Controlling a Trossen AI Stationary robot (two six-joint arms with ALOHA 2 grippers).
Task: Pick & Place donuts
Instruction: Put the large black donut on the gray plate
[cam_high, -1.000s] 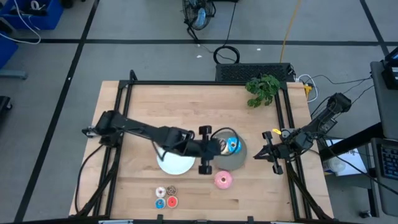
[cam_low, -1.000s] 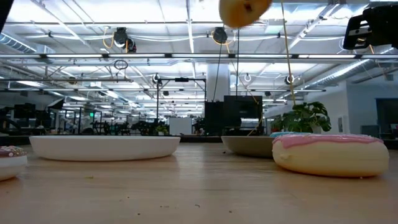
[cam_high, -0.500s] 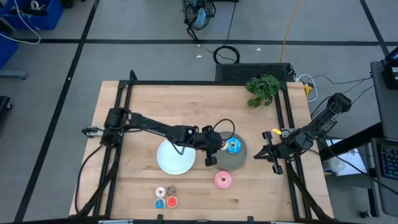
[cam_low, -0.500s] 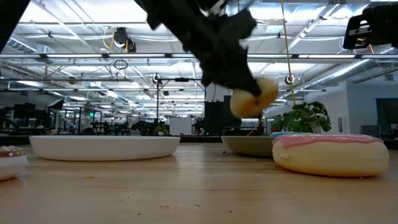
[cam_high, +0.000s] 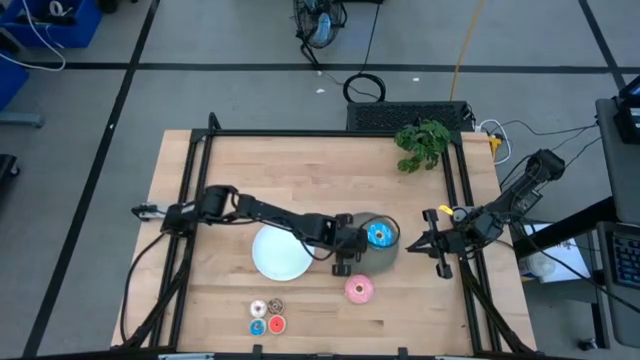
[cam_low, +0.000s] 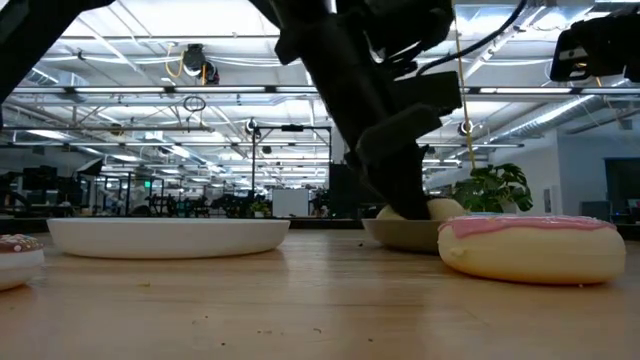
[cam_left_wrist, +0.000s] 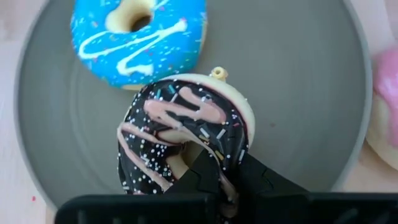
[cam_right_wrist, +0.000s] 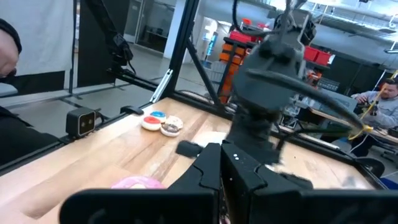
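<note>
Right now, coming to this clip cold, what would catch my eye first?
The left end effector, reaching across the table, pinches the brown drizzled donut over the grey-green plate, right beside the blue sprinkled donut already lying there. The pink donut sits on the wood just off that plate, the white plate sits bare, and four tiny donuts cluster at the table's front edge.

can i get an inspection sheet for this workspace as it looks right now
surface: light wooden table in a black frame.
job's things: brown drizzled donut and blue sprinkled donut on the round grey-green plate; pink donut on bare wood; four tiny donuts clustered near the front edge; round white plate holds nothing.
clutter: green plant sprig.
grippers: left gripper shut on the brown donut over the grey-green plate; right gripper shut, waiting at the table's right edge.
cables: yellow cable and black coil on the floor.
surroundings: open workshop, person at a bench.
</note>
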